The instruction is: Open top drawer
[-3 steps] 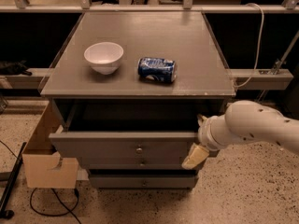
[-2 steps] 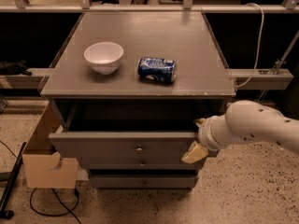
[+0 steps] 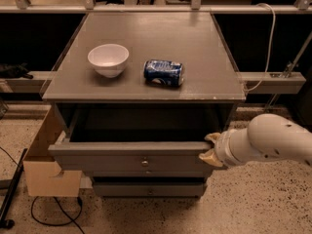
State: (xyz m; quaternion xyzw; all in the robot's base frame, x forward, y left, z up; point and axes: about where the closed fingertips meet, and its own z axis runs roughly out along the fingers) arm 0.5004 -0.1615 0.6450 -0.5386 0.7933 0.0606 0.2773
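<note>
The top drawer (image 3: pixel 122 155) is the wide grey front with a small round knob (image 3: pixel 144 163) at its centre. It stands pulled partway out of the grey cabinet (image 3: pixel 156 33), and its dark interior shows behind the front. My gripper (image 3: pixel 209 147) sits at the right end of the drawer front, against its upper right corner. My white arm (image 3: pixel 273 143) reaches in from the right.
A white bowl (image 3: pixel 108 58) and a blue can (image 3: pixel 164 72) lying on its side rest on the cabinet top. Narrower drawer fronts (image 3: pixel 146 188) sit below the open one. A cardboard box (image 3: pixel 46 169) stands at the cabinet's left. A black pole (image 3: pixel 12 194) and cable (image 3: pixel 48 218) lie on the floor.
My gripper has shifted slightly down along the drawer front's right end. The drawer is pulled out slightly further than before.
</note>
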